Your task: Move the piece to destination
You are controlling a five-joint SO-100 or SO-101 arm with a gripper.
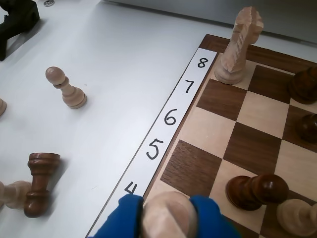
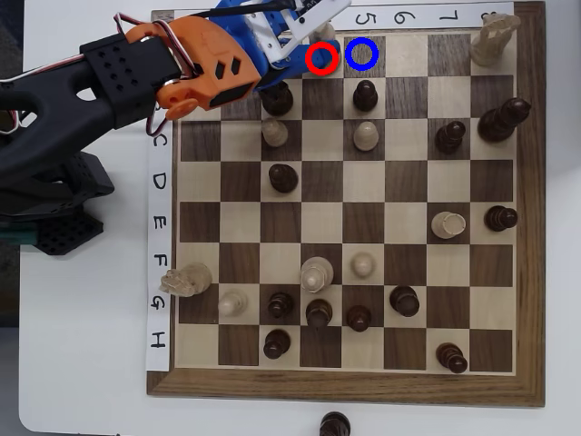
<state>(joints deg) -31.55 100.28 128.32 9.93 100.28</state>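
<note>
White table, wooden chessboard [image 2: 526, 227] with numbered edge strip. My gripper [image 1: 167, 218]: blue fingers clamped on the piece [image 1: 168, 214], over the red-ringed square [image 2: 320, 57] at the board's far edge in the overhead view. Destination [image 2: 361, 54]: blue-ringed dark square, just right. Risk: dark pawn [image 2: 365, 92] near it; a low carry could topple it

In your overhead view, the piece [image 1: 168, 214] sits between the gripper [image 2: 304, 50] fingers, on the board's top row, just left of the destination [image 2: 361, 54].
</note>
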